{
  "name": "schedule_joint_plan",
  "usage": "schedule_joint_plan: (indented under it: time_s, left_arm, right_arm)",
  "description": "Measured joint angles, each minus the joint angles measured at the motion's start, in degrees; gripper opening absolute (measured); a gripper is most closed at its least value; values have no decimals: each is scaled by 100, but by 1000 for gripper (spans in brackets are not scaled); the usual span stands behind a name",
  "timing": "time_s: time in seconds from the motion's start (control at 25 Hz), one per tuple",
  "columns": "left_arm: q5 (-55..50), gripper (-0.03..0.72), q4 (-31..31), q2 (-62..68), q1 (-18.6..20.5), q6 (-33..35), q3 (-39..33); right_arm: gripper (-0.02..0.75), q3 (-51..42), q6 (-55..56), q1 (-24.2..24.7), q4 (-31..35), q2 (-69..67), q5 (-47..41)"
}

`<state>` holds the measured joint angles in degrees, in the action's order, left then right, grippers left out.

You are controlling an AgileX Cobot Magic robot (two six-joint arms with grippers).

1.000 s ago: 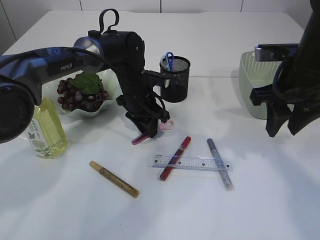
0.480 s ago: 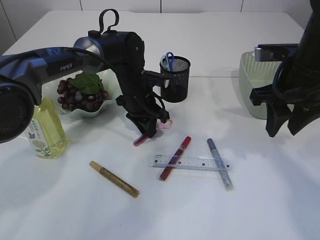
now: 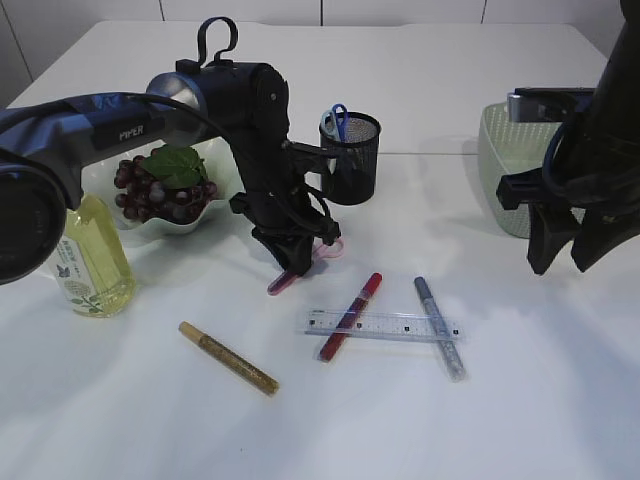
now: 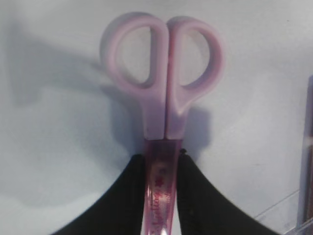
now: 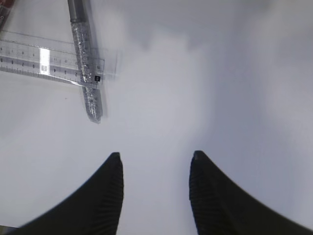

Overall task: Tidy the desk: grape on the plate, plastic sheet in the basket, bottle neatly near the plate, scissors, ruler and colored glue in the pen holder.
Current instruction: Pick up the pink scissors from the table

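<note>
Your pen holder (image 3: 352,157) mouth is partly taken by blue-handled scissors (image 3: 338,117); bare desk (image 3: 430,215) lies right of it.

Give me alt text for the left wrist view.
Two black fingers pinch the translucent pink blade cover of pink scissors, whose two handle loops point away from the camera. A white table lies behind them.
</note>
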<state>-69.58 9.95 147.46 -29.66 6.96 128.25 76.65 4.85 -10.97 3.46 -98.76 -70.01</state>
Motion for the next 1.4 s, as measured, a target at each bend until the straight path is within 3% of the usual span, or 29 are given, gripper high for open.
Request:
schedule_joint_plan:
  time_s: [0.84, 1.12, 1.4]
  left_arm:
    - [-8, 146, 356, -27, 0, -495, -23]
    - [-8, 305, 243, -27, 0, -507, -23]
    - [-8, 328, 243, -27, -26, -497, -23]
  right_arm:
    - [364, 0, -12, 0, 160, 0, 0]
    - [365, 0, -12, 0, 160, 0, 0]
    - [364, 0, -12, 0, 170, 0, 0]
